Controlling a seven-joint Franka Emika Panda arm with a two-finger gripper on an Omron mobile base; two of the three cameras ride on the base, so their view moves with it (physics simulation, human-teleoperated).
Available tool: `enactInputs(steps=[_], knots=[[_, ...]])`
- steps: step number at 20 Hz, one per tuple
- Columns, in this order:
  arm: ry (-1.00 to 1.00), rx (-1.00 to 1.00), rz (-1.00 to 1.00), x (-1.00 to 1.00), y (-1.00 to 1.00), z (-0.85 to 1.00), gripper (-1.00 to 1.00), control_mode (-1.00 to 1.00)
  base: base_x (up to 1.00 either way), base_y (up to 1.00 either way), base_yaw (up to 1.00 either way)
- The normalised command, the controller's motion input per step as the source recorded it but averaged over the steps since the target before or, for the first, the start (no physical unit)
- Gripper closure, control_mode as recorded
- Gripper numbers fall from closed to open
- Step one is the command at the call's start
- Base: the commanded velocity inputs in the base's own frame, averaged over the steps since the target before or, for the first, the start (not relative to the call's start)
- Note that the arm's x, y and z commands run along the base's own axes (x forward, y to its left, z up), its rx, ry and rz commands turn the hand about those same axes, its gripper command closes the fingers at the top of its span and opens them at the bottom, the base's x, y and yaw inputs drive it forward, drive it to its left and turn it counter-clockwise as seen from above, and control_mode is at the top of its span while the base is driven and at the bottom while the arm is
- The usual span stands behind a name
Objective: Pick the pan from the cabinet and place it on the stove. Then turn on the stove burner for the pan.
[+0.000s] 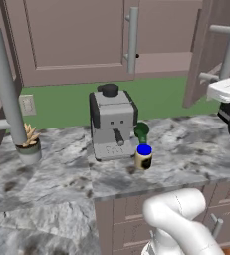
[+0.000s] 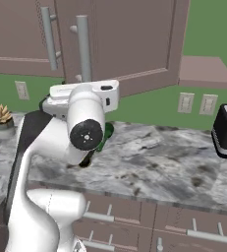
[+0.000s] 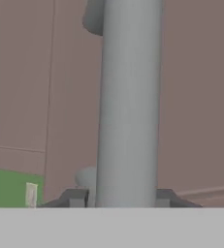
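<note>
You're at the cabinet [image 2: 134,39] right now, and the door is swung partly out from the wall, so the opening step looks well under way. In the hand view the grey bar handle [image 3: 128,101] runs straight up the middle, and your gripper [image 3: 120,197] has one dark tip on either side of it. The jaws sit close around the bar, but whether they're actually pinching it or standing just clear of it, I cannot tell from here.

From the right base view your arm reaches up under the handle [image 2: 83,47] of that open door, with the marble counter [image 2: 159,157] below. From the left base view you can see the same door [image 1: 211,50] angled outward at the far right, and the neighbouring doors flat against the wall. On the counter stand a coffee machine [image 1: 112,122], a small jar with a blue lid [image 1: 143,157] just beside it, and a little potted plant [image 1: 29,142] further left.

The pan I can't place; my guess is it waits inside the cabinet. So as I judge it, you're early on: pan to fetch, set it on the stove, then the burner knob to turn. All of that lies ahead of you.
</note>
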Motion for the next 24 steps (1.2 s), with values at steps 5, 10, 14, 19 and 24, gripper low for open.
enactInputs(steps=[5,10,14,19,24], knots=[[-0.07,0.0,0.0,-0.6,0.0,-0.01,-1.0,-1.0,0.0,0.0,0.0],[-0.04,-0.02,0.0,-0.46,-0.01,0.0,-1.0,-1.0,0.0,0.0,0.0],[0.0,-0.09,0.0,0.08,-0.02,0.0,-1.0,-1.0,0.0,0.0,0.0],[0.01,-0.03,0.01,0.28,-0.39,0.0,-1.0,-1.0,0.0,0.0,0.0],[-0.05,-0.01,0.0,-0.15,-0.44,0.0,-1.0,-1.0,0.0,0.0,0.0]])
